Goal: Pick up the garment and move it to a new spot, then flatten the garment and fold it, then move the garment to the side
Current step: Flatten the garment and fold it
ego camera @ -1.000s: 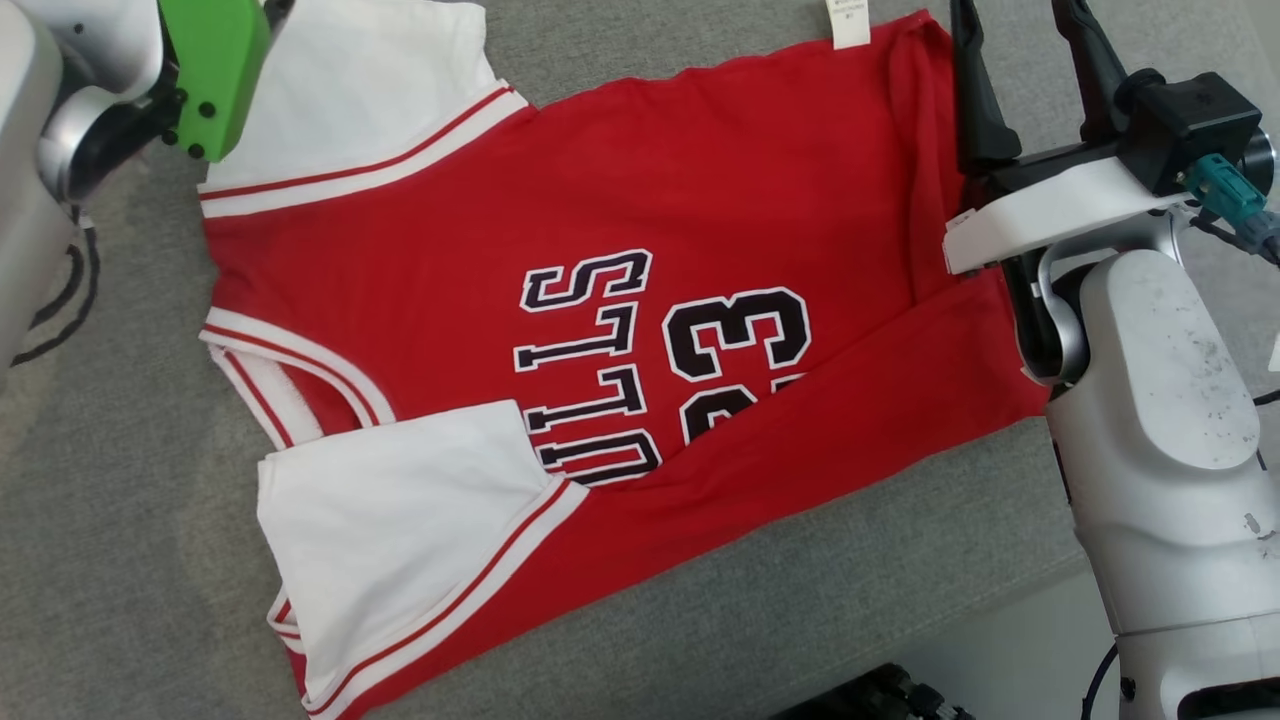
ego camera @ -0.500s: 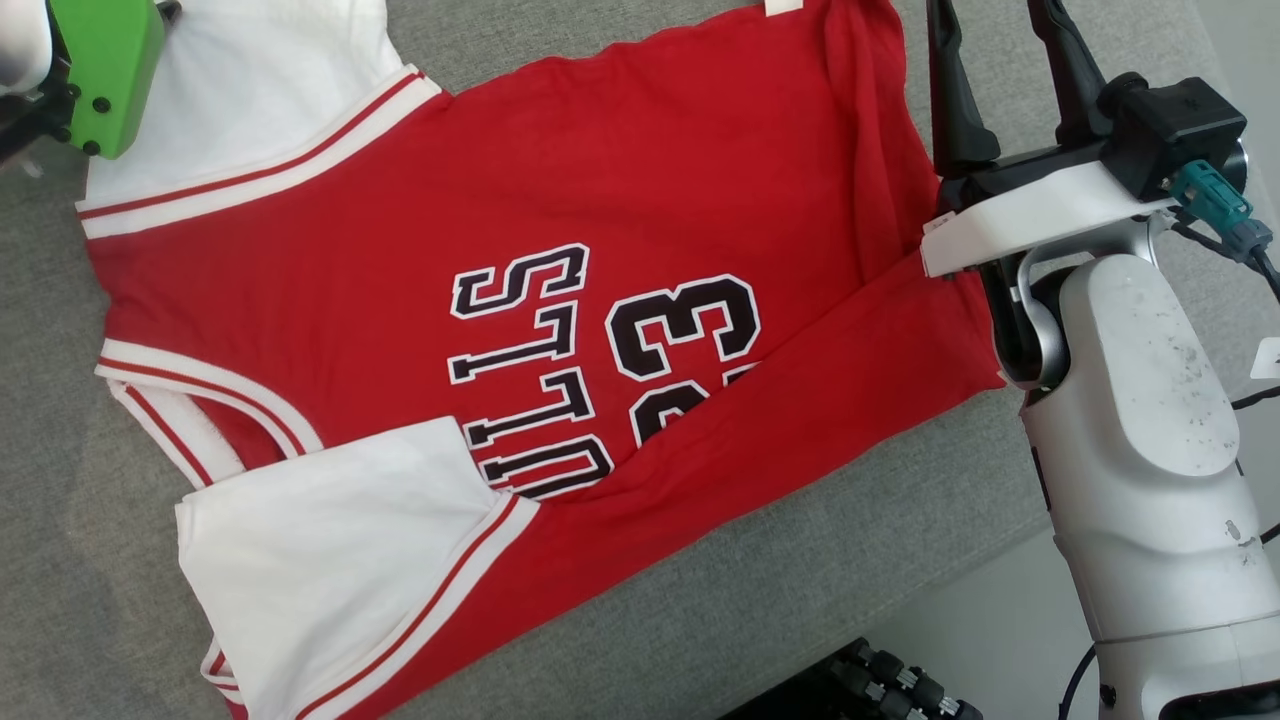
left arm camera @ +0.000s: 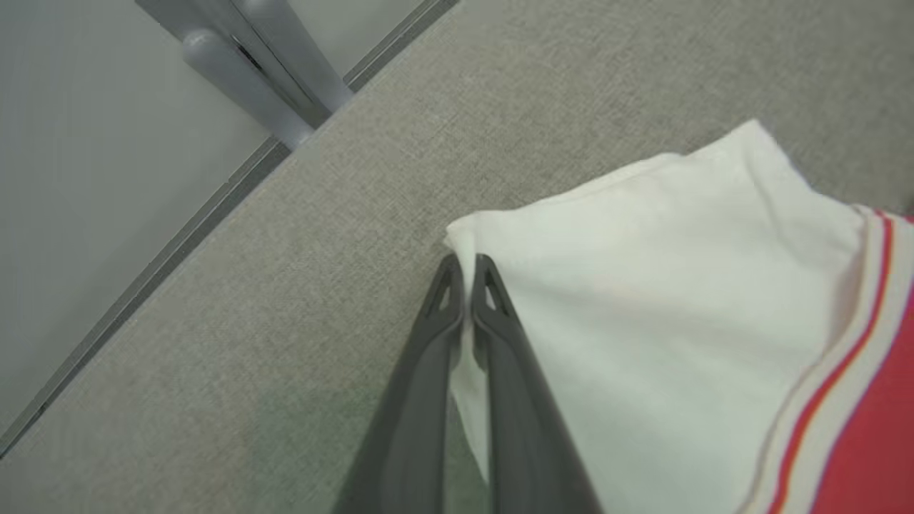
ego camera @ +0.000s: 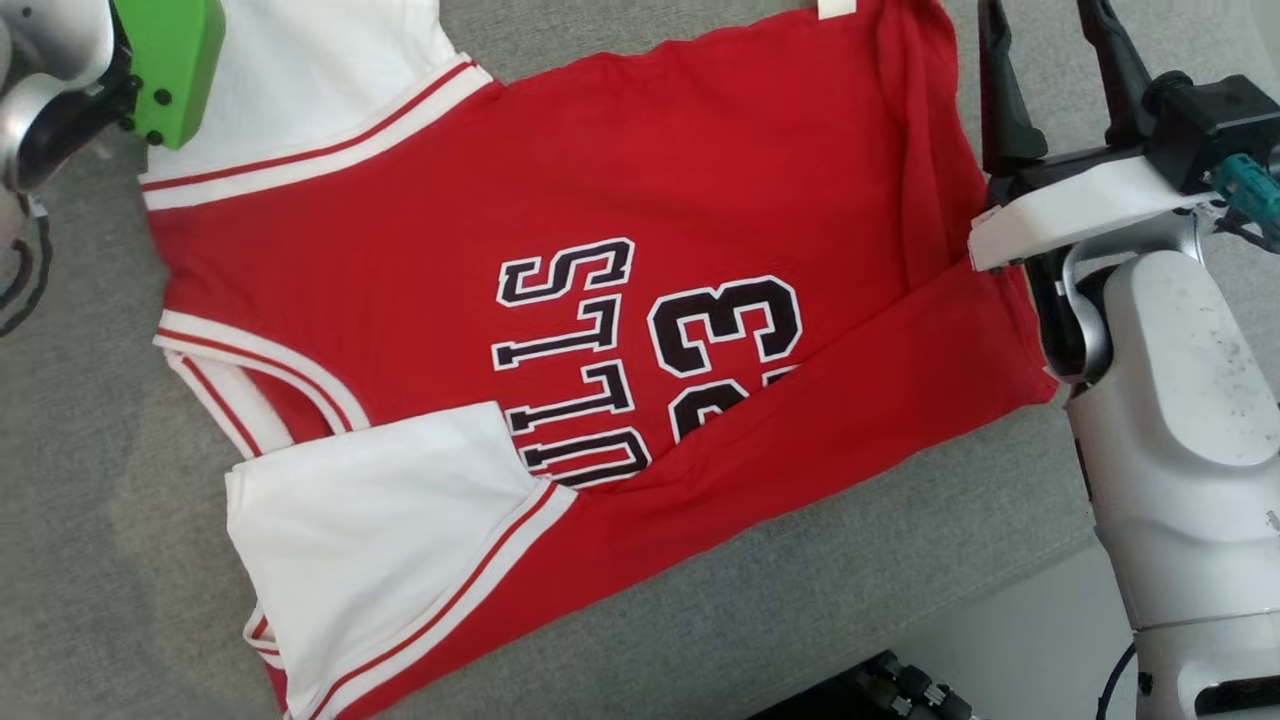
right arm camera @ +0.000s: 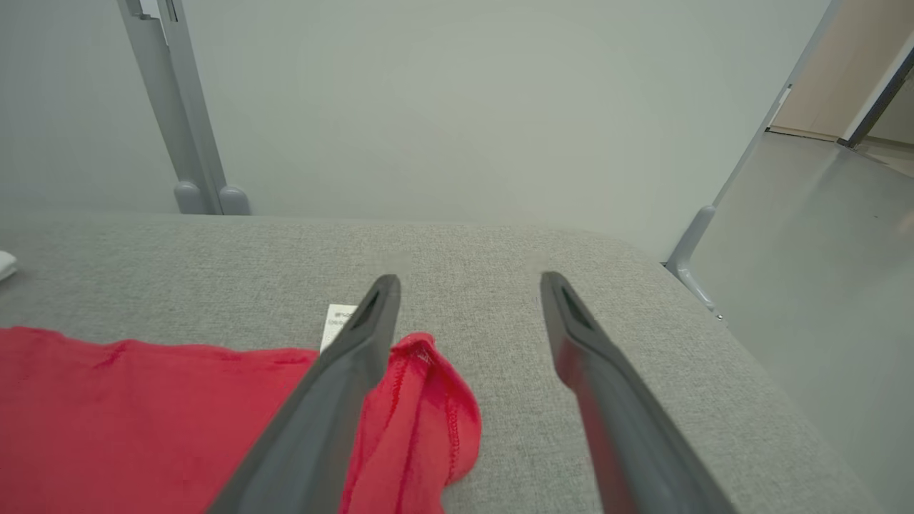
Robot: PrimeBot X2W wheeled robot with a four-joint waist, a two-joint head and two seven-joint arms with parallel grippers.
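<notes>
Now the garment (ego camera: 600, 200), a red jersey with white sleeves and black lettering (ego camera: 570, 360), lies spread across the grey fabric worktop (ego camera: 100, 500). Its near long edge is folded up in a slanted band that covers part of the lettering, and the near white sleeve (ego camera: 380, 520) rests on top of the red body. At the far white sleeve (left arm camera: 643, 285) the left claw (left arm camera: 468, 268) is clamped on the cloth: its two fingers press together on the sleeve's edge close to a corner, with white fabric pinched between them. At the hem end the right claw (right arm camera: 469, 280) stands with its fingers wide apart and holds nothing; one finger lies over the rumpled red hem corner, the other over bare worktop. A small white label (right arm camera: 339, 321) pokes out from the hem just beside that claw.
</notes>
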